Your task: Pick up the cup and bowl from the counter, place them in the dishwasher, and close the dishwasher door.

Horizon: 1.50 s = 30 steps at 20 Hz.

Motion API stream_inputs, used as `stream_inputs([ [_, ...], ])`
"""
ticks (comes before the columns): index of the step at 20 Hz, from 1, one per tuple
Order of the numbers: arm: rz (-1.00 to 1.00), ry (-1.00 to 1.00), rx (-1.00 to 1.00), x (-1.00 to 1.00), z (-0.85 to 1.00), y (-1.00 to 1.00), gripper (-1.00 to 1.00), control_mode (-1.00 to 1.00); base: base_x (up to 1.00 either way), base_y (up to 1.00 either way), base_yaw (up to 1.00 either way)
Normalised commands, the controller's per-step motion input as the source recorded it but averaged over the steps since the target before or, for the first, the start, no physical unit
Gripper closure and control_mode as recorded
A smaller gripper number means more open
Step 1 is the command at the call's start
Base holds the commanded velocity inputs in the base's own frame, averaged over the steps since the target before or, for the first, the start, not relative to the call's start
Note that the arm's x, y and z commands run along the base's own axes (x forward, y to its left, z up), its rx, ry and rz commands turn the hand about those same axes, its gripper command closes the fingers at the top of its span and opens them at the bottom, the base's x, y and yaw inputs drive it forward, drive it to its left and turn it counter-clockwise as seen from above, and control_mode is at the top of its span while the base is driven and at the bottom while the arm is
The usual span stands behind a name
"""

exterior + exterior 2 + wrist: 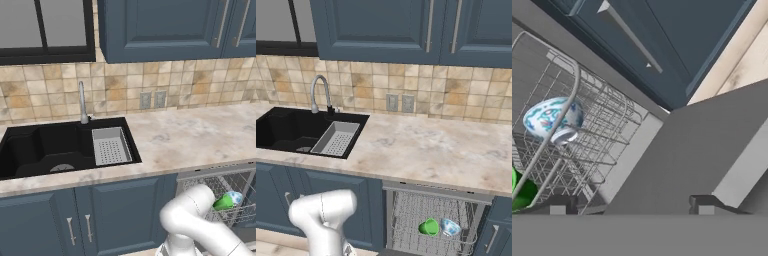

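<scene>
Cup: the green cup [429, 227] is sitting in the dishwasher's wire rack [431, 212], lying on its side.
Bowl: the pale blue-white bowl [450, 227] is resting in the same rack, just beside the cup, tipped up on its edge.
Done: both dishes are off the counter [431, 147] and in the dishwasher.
Left: the dishwasher door [682, 165] is lying open and flat; I think shutting it is the last job.
Claw: the claw [629, 205] is hanging low over the door with its two tips wide apart, holding nothing.
Edges: the rack's rim is sitting right by the door's inner edge.
Room: the blue cabinet [662, 45] and the wood floor [747, 60] are lying beyond the door, so the space beside it looks free for swinging it up.
</scene>
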Motion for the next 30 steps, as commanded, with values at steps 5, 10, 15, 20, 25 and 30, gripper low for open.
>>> stream_inputs([
  [5,0.01,-0.1,0.0,-0.59,-0.04,0.09,-1.0,-1.0,0.0,0.0,0.0],
  [10,0.0,-0.14,0.0,-0.76,0.07,0.1,-1.0,-1.0,0.0,0.0,0.0],
  [15,0.01,-0.12,0.0,-0.56,0.0,0.13,-1.0,-1.0,0.0,0.0,0.0],
  [20,0.01,-0.13,0.03,-0.26,-0.14,0.16,-1.0,-1.0,0.0,0.0,0.0],
  [25,0.0,-0.11,0.0,-0.01,-0.31,0.36,-1.0,-1.0,0.0,0.0,0.0],
  [30,0.0,-0.11,0.0,0.0,-0.4,0.27,-1.0,-1.0,0.0,0.0,0.0],
])
